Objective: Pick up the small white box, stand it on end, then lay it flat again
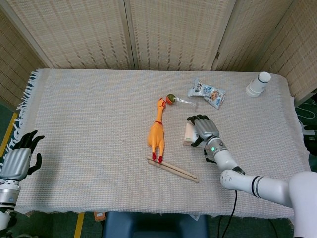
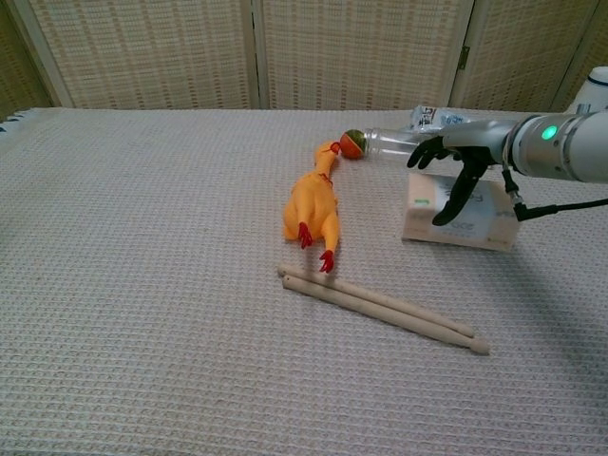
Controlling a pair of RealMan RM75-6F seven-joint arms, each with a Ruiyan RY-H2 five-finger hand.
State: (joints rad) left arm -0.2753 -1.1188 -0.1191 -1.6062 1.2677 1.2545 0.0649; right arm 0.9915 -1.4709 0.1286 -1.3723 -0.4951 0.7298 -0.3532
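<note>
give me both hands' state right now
Left hand: open, holding nothing, over the table's edge.
Right hand: fingers spread over the small white box, not gripping it yet.

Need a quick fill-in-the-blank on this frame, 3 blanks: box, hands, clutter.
1. The small white box lies ____ on the cloth, not on end.
2. The ____ hand is over the box, while the left hand is at the table edge.
3. The two wooden drumsticks lie just in front of the rubber ____.

Missing words: flat; right; chicken
</note>
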